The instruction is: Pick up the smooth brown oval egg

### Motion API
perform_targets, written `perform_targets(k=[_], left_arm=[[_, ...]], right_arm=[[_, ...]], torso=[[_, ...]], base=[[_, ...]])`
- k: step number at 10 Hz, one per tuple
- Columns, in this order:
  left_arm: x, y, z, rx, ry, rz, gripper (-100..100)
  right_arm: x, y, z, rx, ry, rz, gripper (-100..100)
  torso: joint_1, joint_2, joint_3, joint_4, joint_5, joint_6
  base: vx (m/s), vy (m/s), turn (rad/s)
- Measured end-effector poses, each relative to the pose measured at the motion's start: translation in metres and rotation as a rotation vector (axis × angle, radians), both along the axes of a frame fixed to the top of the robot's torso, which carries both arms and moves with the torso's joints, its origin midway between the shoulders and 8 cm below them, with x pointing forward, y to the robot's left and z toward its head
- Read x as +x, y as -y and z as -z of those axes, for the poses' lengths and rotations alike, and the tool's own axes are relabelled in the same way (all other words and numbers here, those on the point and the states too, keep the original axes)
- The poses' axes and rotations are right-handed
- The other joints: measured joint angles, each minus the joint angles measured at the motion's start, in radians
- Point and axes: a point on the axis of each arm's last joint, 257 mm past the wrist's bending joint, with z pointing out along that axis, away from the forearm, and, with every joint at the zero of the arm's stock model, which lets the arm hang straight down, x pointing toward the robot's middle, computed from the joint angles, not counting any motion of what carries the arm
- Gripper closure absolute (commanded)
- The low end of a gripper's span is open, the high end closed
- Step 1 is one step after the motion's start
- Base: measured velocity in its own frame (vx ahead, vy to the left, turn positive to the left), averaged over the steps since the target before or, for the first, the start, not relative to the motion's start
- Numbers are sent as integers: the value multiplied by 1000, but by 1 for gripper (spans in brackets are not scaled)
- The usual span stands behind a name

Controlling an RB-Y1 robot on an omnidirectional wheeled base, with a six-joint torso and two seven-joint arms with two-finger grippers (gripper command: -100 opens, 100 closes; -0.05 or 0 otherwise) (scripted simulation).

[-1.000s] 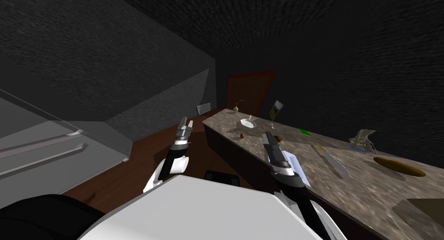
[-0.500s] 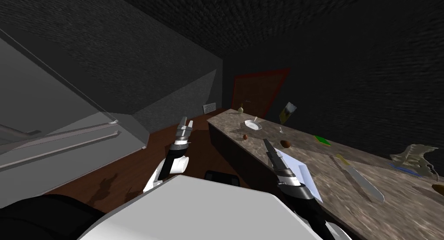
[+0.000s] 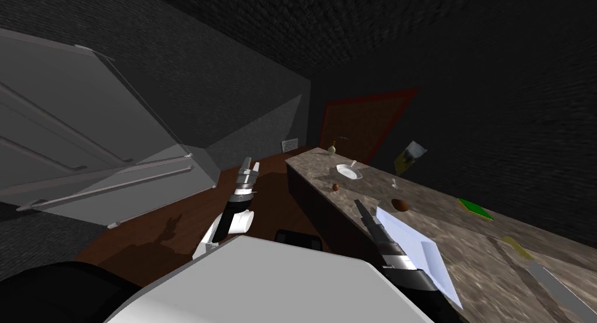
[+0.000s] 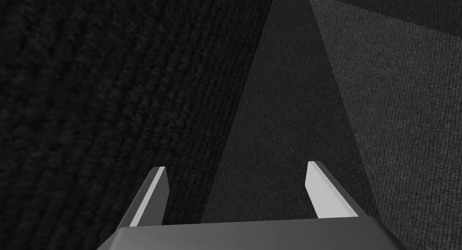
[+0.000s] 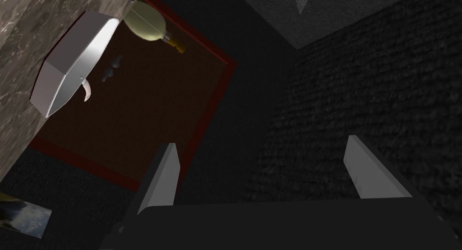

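Observation:
A stone-patterned counter [image 3: 466,249] runs along my right side. Two brown oval things lie on it: a small orange-brown one [image 3: 335,187] next to a white bowl [image 3: 348,171], and a bigger dark brown one [image 3: 400,204] nearer to me. I cannot tell which is the egg. My right gripper [image 3: 358,205] hovers at the counter's near edge, short of both, and stands open with nothing in it [image 5: 261,143]. Its wrist view shows the bowl [image 5: 72,67] and a greenish bottle [image 5: 146,21]. My left gripper [image 3: 249,163] is raised over the floor, open and empty [image 4: 237,166].
A white flat sheet [image 3: 420,249] lies on the counter beside my right forearm. Farther along are a green flat thing [image 3: 475,209] and a knife [image 3: 554,284]. A grey cabinet with bar handles [image 3: 116,179] stands at my left. A red-framed door [image 3: 361,124] closes the far end.
My view has swung, so the counter's things have slid right and nearer and the grey cabinet looms larger. The right gripper has dropped lower in the picture. Both grippers stay open.

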Motion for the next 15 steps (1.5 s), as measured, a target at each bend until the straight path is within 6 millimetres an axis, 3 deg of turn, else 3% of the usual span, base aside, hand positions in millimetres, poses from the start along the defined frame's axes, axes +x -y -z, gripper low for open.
perform_targets(k=[4, 8, 9, 15], left_arm=[[0, 0, 0, 0, 0, 0, 0], [0, 0, 0, 0, 0, 0, 0], [0, 0, 0, 0, 0, 0, 0], [0, 0, 0, 0, 0, 0, 0]], right_arm=[[-34, 31, 52, -128, -186, 55, -100], [-73, 53, 86, -227, -336, 96, -100], [-87, 66, 100, -271, -395, 112, -100], [-161, 98, 141, -418, -624, 160, -100]], torso=[[-1, -1, 0, 0, 0, -1], [2, -1, -1, 0, 1, 0], [-1, -3, -1, 0, 0, -1], [0, -4, -2, -1, 0, 0]], base=[[-11, -33, 284], [-2, -15, 287], [27, -50, 307], [22, -28, 305]])
